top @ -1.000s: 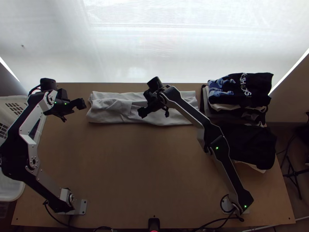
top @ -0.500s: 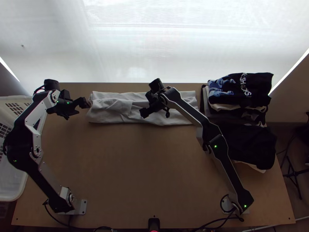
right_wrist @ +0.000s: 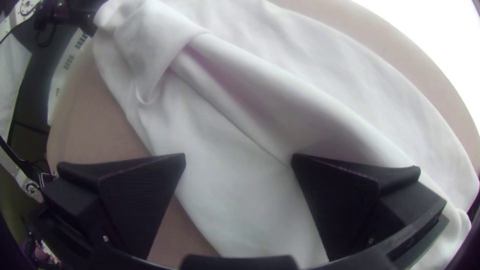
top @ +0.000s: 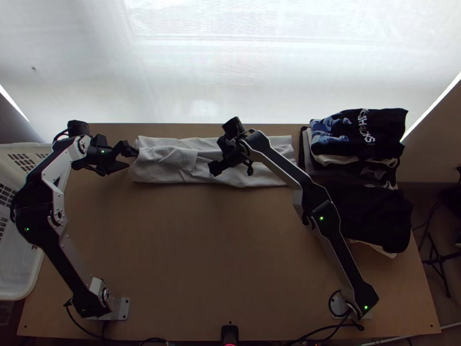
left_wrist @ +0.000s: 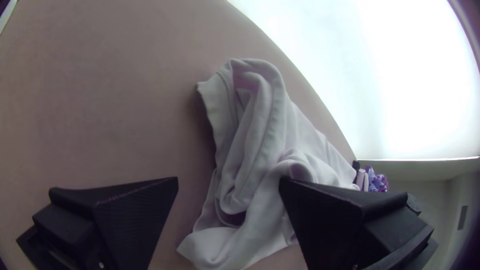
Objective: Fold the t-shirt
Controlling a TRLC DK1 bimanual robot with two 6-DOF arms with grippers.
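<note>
Left pincer (top: 132, 159), black and two-fingered, is spread wide at the left end of the white cloth t-shirt (top: 173, 158); the matching right pincer (top: 231, 170) is also spread wide, over its middle. The t-shirt is laid as a long, creased strip along the far edge of the light wooden table (top: 173, 248), its left end rumpled. Dark and pale folded garments (top: 360, 144) are stacked to its right; a white plastic basket (top: 17, 285) is set at the table's left side.
</note>
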